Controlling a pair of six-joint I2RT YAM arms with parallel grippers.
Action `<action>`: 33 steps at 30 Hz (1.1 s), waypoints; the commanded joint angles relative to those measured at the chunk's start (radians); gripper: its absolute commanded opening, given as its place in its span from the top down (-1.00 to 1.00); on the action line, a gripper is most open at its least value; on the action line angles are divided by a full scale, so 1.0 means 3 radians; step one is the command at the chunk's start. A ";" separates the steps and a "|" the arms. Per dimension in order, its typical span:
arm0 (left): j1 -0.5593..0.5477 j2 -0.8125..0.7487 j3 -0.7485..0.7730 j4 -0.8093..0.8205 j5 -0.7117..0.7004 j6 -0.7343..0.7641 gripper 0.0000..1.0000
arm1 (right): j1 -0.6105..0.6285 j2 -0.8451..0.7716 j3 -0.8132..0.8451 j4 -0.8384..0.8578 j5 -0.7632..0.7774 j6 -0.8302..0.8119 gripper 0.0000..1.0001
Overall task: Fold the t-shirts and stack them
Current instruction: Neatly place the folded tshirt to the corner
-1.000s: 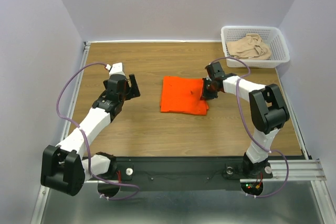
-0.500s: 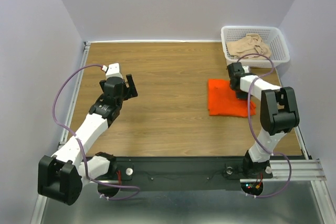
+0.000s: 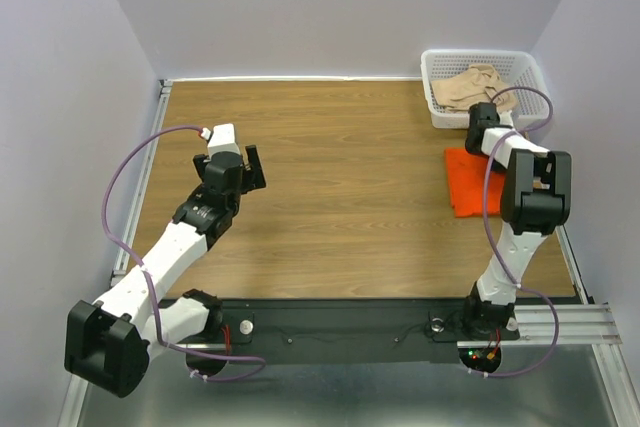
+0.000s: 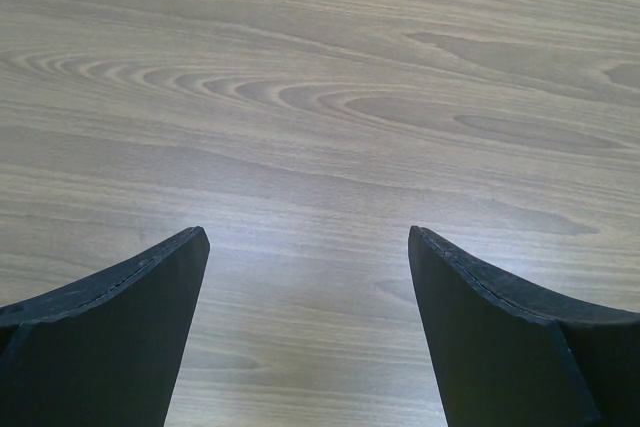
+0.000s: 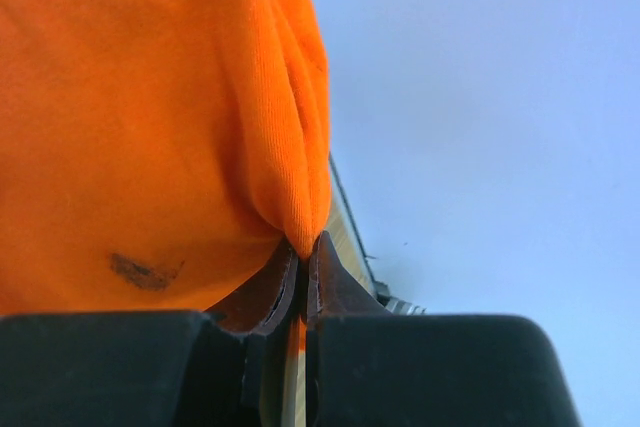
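Far right of overhead frame: right gripper (image 5: 303, 247) clamped on a fold of the orange t-shirt (image 3: 465, 187); cloth bunches straight above its tips in wrist view. Shirt lies on table (image 3: 340, 137), just below basket (image 3: 478, 53) holding beige t-shirt (image 3: 476, 89). Centre-left: left gripper (image 4: 308, 247) spread wide above wood.

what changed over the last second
The right arm's jaws, shut on the orange t-shirt, dragged it from the middle of the table to the right edge, on the basket's near side. The left arm's jaws stayed open over bare wood; the beige t-shirt stayed in the basket.
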 commanded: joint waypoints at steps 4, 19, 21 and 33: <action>-0.0050 -0.0011 -0.0047 0.0123 -0.0149 0.0032 -0.86 | -0.0229 0.0220 0.0320 0.0330 0.0353 -0.0302 0.99; -0.0045 0.0035 -0.0047 0.0118 -0.0134 0.0047 -0.87 | -0.0388 0.0420 0.0755 0.0427 0.0456 -0.0450 0.48; -0.0045 0.0035 -0.0047 0.0123 -0.0144 0.0047 -0.87 | -0.0388 0.0420 0.0760 0.0427 0.0502 -0.0425 0.29; -0.0035 0.0025 0.0055 0.0072 -0.0063 -0.0019 -0.89 | -0.0393 -0.0513 0.0730 0.0361 0.0390 -0.0164 -0.62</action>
